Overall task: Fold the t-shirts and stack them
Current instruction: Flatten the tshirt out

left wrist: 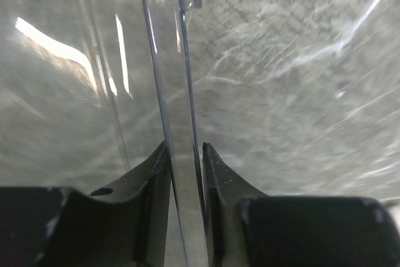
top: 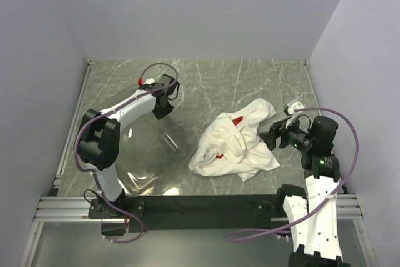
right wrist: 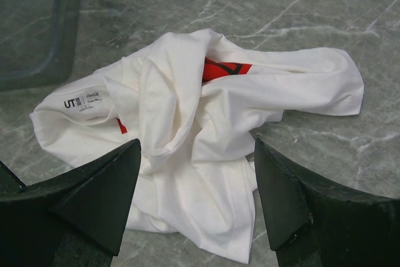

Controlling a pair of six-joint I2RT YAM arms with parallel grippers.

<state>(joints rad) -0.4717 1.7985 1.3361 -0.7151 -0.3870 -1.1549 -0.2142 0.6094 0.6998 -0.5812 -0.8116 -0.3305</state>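
Note:
A white t-shirt (top: 236,140) with a red print lies crumpled on the grey marble table, right of centre. In the right wrist view the t-shirt (right wrist: 200,129) fills the middle, its neck label at the left. My right gripper (top: 273,134) is open, just right of the shirt; in its own view the gripper (right wrist: 197,176) spans the shirt's near edge without touching it. My left gripper (top: 164,108) is shut on the rim of the clear plastic bin (top: 147,148); in the left wrist view the gripper (left wrist: 185,154) pinches the bin's thin wall (left wrist: 178,92).
The clear bin lies on the left half of the table beside the left arm. Its corner (right wrist: 37,29) shows at the upper left of the right wrist view. White walls close the table at the back and both sides.

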